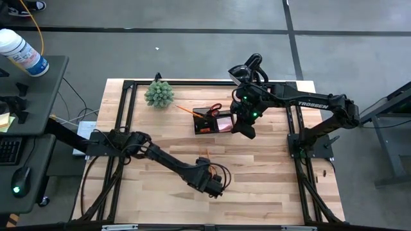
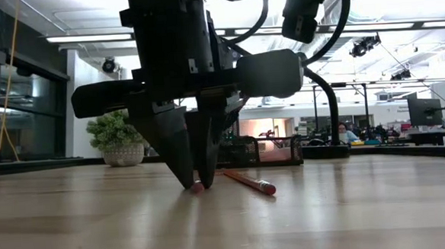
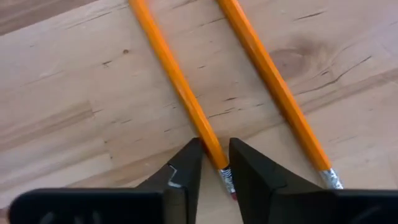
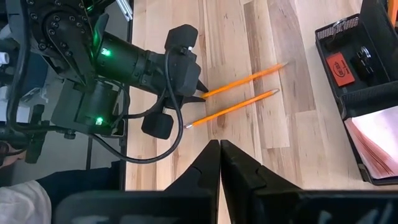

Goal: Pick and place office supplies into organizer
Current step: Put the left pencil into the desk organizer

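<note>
As its fingers straddle 1 pencil [image 3: 186, 99], the left gripper [image 3: 216, 163] is mostly closed
Light, stiff, slippery: grip nearer mid-length; right gripper [image 4: 219, 149], clenched empty, waits at 12 o'clock

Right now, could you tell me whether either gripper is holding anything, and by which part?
The left gripper has a pencil between its fingers at the eraser end, on the table; whether they grip it cannot be told. The right gripper is shut and empty.
</note>
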### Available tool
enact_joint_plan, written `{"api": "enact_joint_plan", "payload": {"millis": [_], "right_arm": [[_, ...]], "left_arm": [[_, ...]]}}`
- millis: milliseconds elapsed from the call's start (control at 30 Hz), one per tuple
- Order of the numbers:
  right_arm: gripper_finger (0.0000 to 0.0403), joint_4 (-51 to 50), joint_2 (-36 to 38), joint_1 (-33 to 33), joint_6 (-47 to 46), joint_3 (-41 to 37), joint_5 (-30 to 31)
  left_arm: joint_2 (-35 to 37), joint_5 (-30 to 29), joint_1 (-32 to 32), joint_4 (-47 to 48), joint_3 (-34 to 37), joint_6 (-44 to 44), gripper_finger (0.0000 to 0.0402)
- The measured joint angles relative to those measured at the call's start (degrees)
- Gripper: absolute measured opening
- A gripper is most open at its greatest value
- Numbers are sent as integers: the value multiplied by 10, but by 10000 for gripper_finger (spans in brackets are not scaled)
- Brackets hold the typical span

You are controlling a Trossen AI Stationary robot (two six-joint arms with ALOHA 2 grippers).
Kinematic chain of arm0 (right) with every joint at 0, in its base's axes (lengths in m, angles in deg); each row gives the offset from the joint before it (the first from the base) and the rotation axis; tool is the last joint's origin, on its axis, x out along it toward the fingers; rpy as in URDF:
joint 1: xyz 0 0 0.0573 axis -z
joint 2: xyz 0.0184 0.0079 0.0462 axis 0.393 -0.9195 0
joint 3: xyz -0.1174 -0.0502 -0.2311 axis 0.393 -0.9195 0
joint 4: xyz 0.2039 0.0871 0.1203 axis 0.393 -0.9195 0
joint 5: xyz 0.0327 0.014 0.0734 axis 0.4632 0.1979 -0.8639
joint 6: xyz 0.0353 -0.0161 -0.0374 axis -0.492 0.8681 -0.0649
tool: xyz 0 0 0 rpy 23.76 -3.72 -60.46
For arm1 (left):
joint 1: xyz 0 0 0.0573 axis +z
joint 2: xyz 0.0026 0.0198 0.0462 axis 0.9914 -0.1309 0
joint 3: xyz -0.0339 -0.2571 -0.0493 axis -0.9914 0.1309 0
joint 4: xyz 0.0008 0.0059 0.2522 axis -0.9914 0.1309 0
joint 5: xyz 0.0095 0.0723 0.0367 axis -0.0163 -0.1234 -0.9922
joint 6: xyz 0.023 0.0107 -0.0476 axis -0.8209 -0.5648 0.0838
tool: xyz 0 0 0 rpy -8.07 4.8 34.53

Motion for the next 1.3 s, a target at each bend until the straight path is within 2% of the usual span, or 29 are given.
{"api": "enact_joint_plan", "payload": {"millis": [400,767,1000,1300], "right_arm": [[7,0,0,0,4,0,3],[7,0,0,0,4,0,3],[7,0,0,7,8,0,3],[7,0,32,55,8,0,-9]], "left_arm": [[0,10,-11,5,-1,-10,6],[-3,-7,-14,43,-29,-43,1],[-3,-31,-20,105,-62,-43,1],[-2,-45,-37,214,-90,-12,1]]}}
